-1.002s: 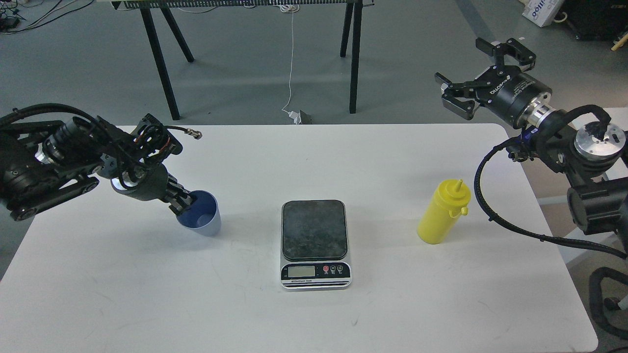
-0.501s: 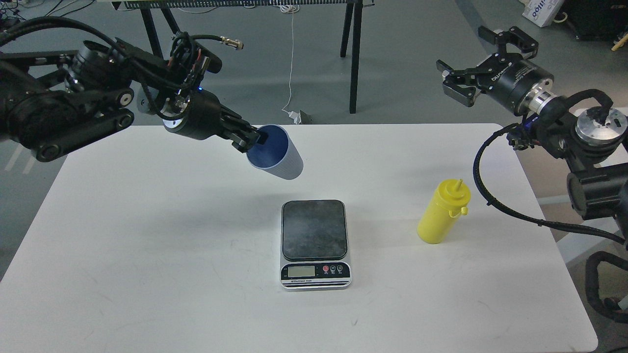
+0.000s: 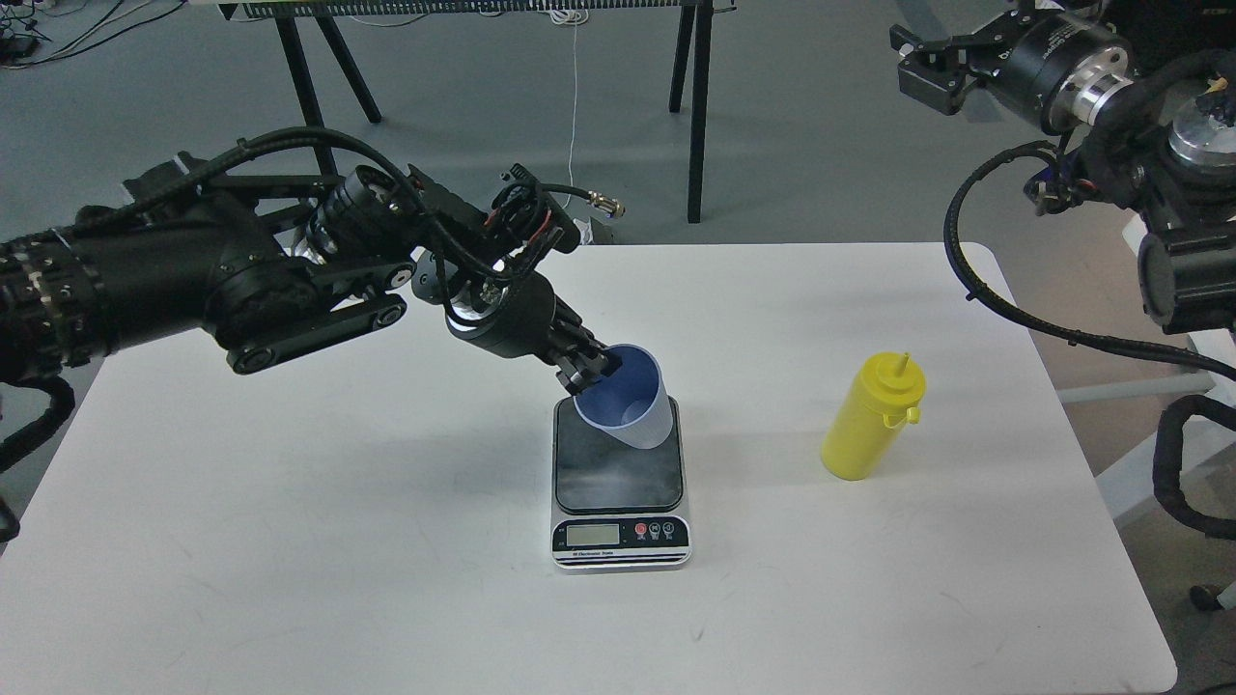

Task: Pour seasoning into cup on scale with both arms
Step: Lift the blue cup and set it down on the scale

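Note:
The light blue cup [image 3: 630, 403] is held by its rim in my left gripper [image 3: 589, 371], which is shut on it. The cup is tilted, its mouth facing me, and its base is over the back of the scale's dark plate; I cannot tell if it touches. The scale [image 3: 619, 478] sits at the table's middle with its display toward me. The yellow seasoning bottle [image 3: 872, 417] stands upright to the right of the scale, untouched. My right gripper [image 3: 941, 60] is high at the top right, far above the table, fingers partly cut off by the view's edge.
The white table [image 3: 290, 541] carries only the scale and the bottle. Black trestle legs [image 3: 697, 106] stand on the grey floor behind the table, with a white cable hanging down. The right arm's cable loop [image 3: 975, 280] hangs past the table's right edge.
My left arm has carried the cup from the table's left, up and across to above the scale's back part. My right gripper has risen toward the top right.

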`<state>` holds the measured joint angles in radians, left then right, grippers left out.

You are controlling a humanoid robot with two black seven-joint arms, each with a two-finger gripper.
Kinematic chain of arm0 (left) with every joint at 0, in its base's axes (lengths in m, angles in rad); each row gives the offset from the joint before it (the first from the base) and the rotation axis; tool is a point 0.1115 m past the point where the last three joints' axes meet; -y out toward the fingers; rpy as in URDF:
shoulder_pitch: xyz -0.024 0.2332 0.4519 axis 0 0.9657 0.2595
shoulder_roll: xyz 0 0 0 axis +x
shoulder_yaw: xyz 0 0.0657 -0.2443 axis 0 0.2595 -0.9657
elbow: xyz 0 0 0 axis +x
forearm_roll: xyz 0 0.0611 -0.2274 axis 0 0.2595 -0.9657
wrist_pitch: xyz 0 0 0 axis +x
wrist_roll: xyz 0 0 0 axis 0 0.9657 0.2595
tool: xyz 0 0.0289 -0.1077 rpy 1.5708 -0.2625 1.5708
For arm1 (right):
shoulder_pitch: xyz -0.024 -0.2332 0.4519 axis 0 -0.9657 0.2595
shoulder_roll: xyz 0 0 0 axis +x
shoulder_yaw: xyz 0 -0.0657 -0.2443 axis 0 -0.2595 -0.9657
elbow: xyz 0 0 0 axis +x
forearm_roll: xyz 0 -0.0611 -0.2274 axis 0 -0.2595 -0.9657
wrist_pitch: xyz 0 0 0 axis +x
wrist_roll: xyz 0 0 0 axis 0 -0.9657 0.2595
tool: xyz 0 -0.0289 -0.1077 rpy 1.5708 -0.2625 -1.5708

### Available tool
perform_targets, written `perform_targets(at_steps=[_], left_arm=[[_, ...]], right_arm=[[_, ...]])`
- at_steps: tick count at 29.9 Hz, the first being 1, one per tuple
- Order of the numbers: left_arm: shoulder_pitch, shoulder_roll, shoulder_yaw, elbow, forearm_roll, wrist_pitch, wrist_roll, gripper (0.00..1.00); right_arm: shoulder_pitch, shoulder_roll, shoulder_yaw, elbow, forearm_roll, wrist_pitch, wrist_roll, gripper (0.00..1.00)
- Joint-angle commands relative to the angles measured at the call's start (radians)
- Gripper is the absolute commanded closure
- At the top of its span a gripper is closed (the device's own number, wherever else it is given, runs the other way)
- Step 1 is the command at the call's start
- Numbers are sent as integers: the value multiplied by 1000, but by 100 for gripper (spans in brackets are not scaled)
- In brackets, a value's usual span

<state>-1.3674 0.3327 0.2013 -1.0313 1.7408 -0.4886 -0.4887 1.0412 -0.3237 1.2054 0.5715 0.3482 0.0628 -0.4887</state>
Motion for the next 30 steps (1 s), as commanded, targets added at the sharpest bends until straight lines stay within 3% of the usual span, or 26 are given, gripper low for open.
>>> perform_targets(at_steps=[1,30], left_arm=[[31,8,1,16,43,0,0,98],[67,8,-13,13,25,0,0,88]], right_arm=[[-6,0,-1,1,0,0,0,0],[-36,-2,-4,2,0,5,0,0]])
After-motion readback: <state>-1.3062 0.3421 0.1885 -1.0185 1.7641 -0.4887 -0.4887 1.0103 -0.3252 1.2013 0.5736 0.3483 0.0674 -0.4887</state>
